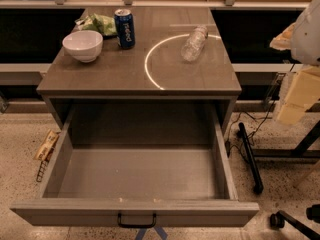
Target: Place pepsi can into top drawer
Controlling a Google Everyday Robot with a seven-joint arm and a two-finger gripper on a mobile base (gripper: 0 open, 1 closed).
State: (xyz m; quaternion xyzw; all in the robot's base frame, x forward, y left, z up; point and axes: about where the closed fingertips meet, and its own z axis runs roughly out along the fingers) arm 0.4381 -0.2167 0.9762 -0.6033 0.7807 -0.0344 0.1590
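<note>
The gripper (299,91) hangs at the right edge; it is fully open. The pepsi can (124,28) stands upright on the cabinet (125,69), top drawer (135,211) open.

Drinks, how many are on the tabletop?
2. The pepsi can stands back left by the bowl; the clear bottle lies on its side, back right. The hand is at the right edge.

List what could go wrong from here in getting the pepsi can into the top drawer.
1. The pepsi can stands close to the white bowl and the green bag; a grasp may knock either.
2. The gripper hangs right of the cabinet, with the clear bottle lying on its side between it and the can; a low reach could roll it.
3. The top drawer is open and deep; a high release could topple the can.
</note>
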